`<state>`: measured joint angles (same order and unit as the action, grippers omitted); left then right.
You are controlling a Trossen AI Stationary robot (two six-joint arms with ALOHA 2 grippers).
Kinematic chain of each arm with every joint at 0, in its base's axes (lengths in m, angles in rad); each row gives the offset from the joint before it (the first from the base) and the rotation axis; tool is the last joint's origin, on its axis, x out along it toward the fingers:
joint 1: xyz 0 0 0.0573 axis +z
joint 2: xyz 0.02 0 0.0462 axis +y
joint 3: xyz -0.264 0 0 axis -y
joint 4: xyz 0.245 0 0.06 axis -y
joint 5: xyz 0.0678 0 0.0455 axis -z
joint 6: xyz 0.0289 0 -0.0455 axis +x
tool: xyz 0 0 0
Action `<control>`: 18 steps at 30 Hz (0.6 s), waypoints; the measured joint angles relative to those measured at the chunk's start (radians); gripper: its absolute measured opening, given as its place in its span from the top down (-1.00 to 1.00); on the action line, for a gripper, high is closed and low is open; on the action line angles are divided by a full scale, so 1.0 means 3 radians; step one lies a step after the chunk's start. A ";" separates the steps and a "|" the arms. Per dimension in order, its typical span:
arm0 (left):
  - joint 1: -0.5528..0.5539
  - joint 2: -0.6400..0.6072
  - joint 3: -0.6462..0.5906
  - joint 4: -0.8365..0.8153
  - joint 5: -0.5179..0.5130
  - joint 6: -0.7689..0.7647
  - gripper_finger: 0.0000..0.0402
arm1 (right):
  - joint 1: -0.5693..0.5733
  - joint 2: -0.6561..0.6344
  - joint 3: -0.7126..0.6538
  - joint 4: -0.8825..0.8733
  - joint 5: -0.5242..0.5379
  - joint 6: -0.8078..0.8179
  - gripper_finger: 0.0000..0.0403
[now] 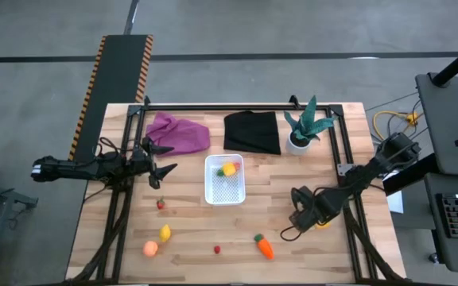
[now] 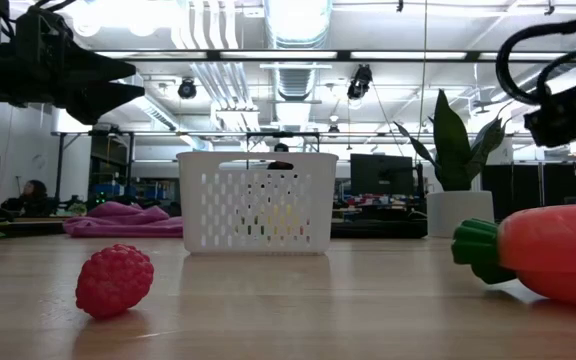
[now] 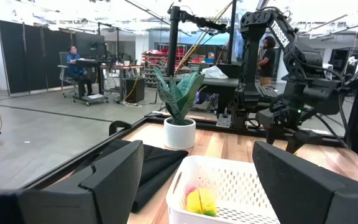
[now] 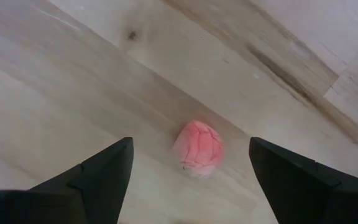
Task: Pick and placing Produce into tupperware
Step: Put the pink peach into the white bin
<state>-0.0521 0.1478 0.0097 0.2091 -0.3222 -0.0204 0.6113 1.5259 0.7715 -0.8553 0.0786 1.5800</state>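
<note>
right gripper (image 4: 188,180) hangs low over the table (image 1: 340,246) on its right side, jaws spread wide and empty. in the right wrist view a small pinkish-red round piece of produce (image 4: 199,149) lies on the bare wood directly ahead, centred in the gap between the two fingers, touching neither. it is roundish, no clear long axis, so the approach angle probably matters little; judgement: a straight descent and a squeeze should take it. in the high view the arm hides this piece, so its exact spot on the table is only inferred as under the right gripper (image 1: 302,213). white basket tub (image 1: 224,179) sits mid-table, up and to the left of that gripper, already holding a lemon (image 1: 229,168) beside something red. left gripper (image 1: 165,168) waits above the table just left of the tub, jaws open, empty. loose on the table: carrot (image 1: 264,247), small red berry (image 1: 217,249), second lemon (image 1: 164,233), peach (image 1: 150,249), strawberry (image 1: 161,204). right arm is plainly nearer the pink piece; left arm is nearer the strawberry.
</note>
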 joint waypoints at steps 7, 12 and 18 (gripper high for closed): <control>0.0000 0.0008 0.0000 -0.0001 -0.0001 0.0000 -0.45 | 0.0000 0.0160 0.0012 0.0013 0.0007 -0.0051 -0.44; 0.0000 0.0001 0.0000 -0.0001 0.0000 0.0001 -0.45 | -0.0003 0.0185 0.0014 0.0016 0.0009 -0.0054 -0.33; 0.0000 0.0005 0.0000 0.0001 -0.0001 0.0000 -0.45 | -0.0004 0.0178 0.0011 0.0050 0.0007 -0.0092 -0.07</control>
<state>-0.0521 0.1494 0.0097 0.2092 -0.3225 -0.0204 0.6100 1.5791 0.7750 -0.8402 0.0807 1.5522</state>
